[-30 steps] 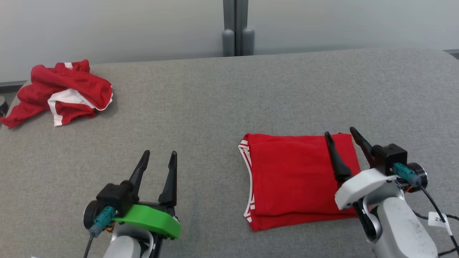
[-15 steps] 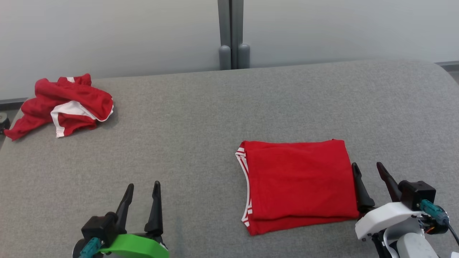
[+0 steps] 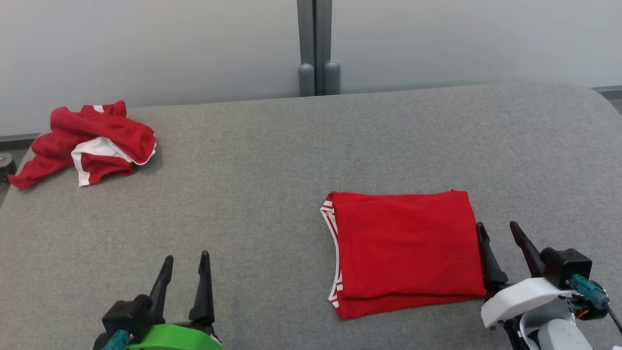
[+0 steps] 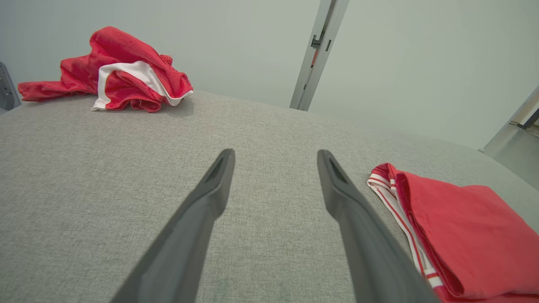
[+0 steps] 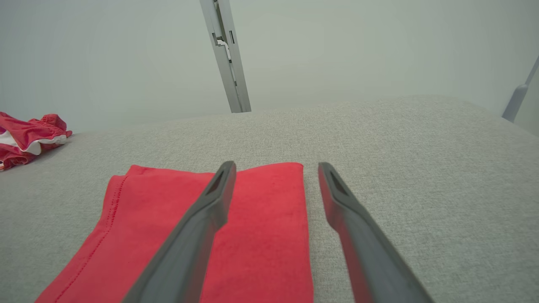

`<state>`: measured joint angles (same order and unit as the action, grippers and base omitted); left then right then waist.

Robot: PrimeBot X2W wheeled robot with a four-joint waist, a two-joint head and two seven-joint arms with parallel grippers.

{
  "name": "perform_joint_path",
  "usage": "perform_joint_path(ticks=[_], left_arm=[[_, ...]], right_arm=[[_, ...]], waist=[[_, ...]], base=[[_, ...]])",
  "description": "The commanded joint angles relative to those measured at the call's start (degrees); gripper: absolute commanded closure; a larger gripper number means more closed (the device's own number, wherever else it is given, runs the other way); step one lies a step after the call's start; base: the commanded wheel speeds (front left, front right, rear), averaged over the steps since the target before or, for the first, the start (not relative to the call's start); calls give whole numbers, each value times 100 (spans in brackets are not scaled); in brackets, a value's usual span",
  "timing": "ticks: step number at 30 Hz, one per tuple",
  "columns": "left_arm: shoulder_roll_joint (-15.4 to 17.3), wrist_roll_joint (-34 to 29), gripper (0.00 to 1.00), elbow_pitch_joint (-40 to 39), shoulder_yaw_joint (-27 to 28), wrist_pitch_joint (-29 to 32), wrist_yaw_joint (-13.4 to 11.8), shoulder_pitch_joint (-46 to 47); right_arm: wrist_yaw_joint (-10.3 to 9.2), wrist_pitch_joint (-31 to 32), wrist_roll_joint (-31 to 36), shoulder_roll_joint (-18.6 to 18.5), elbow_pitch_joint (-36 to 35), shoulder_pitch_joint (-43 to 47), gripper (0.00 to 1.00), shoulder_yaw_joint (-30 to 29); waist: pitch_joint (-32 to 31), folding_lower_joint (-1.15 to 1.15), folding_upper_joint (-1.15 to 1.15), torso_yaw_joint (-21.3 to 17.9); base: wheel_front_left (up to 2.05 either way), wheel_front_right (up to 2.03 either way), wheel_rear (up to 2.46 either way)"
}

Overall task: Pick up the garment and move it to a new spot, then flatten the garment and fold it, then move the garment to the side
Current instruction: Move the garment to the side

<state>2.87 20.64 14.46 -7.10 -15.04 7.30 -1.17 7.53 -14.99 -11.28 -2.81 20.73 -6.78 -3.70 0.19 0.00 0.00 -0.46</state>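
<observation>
1. Folded red garment (image 3: 406, 250) with white striped trim along its left edge lies flat as a neat rectangle on the grey fabric-covered table (image 3: 272, 170), right of centre and toward the near side. It has the same shape and the same spot on the table as a second ago; the head view as a whole has shifted since then, so its slightly different place in the picture is the camera's doing.
2. Right gripper (image 3: 496, 224) has pulled back. A second ago its fingers reached well over the right part of the folded cloth; now it sits at the lower right of the head view, its inner finger at the garment's right edge and its outer finger over bare table.
3. Left gripper (image 3: 186, 255) has also drawn back, showing lower in the head view than before, with less of its green wrist cover in sight.
4. Over the last half second almost nothing differs apart from the left gripper's small drop.
5. Right gripper's fingers are spread wide and hold nothing. In the right wrist view one finger lies over the red cloth near its edge and the other over the grey surface; whether the inner finger touches the cloth cannot be told.
6. Left gripper's fingers are likewise spread wide and empty, over bare table, well to the left of the folded garment.
7. Crumpled red and white garment (image 3: 92, 143) lies at the far left corner of the table, well apart from both grippers.
</observation>
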Motion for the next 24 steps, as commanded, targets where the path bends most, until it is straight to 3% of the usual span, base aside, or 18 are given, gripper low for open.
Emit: perform_joint_path(ticks=[1,13,19,24], left_arm=[[7,24,0,-11,23,-20,-8,-18],[6,-24,0,44,27,-20,-5,54],[7,-78,0,115,-24,-20,-2,122],[8,-32,0,134,-68,-20,0,170]], right_arm=[[-8,-27,0,-18,-8,-6,0,-2],[-8,21,200,-18,230,-237,0,-16],[-8,794,584,-38,345,-620,0,-209],[-8,1697,514,-312,289,-818,0,-197]], waist=[[3,0,0,-1],[5,0,0,9],[77,0,0,77],[177,0,0,206]], base=[[0,0,0],[0,0,0],[0,0,0],[0,0,0]])
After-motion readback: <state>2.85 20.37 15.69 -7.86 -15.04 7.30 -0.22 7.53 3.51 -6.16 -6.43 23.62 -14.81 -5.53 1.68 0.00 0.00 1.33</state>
